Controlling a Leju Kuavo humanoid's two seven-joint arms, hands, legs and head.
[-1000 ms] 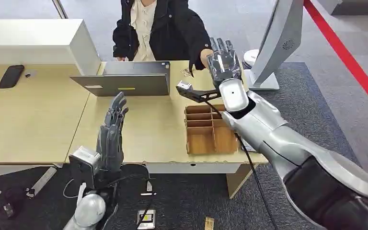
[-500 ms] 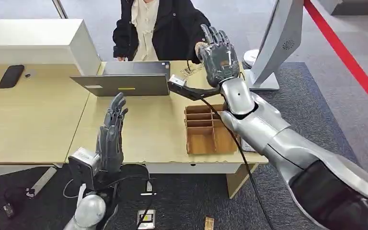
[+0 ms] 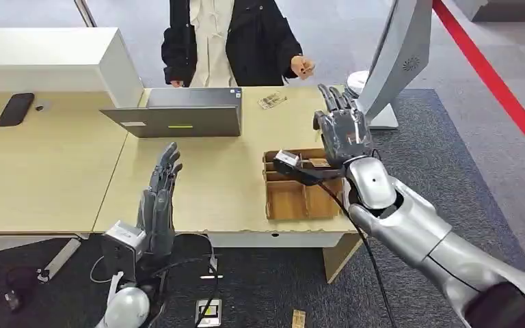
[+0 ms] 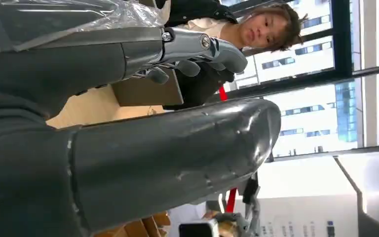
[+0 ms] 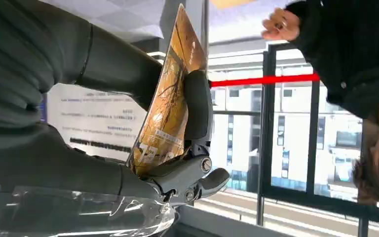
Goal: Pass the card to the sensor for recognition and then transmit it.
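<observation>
In the right wrist view my right hand pinches a yellow-orange printed card (image 5: 170,106) between thumb and fingers. That hand (image 3: 342,130) is raised, palm away from me, over the far end of the cardboard divider tray (image 3: 288,199). The tall grey sensor stand (image 3: 395,58) rises just behind and to the right of it. My left hand (image 3: 160,198) stands upright at the table's front edge, fingers straight and apart, holding nothing. A person in a dark coat stands behind the table, one hand (image 3: 303,66) held out to the side.
A half-closed grey laptop (image 3: 184,113) sits at the table's far side, with a small card (image 3: 272,100) lying to its right. A white box (image 3: 48,58) and a black phone (image 3: 15,108) are on the left table. A red line (image 3: 499,82) crosses the floor.
My right hand has drawn back from the person's hand at the far table edge to above the divider tray. The person's hand has pulled back just beyond the table edge. The left hand barely moved.
</observation>
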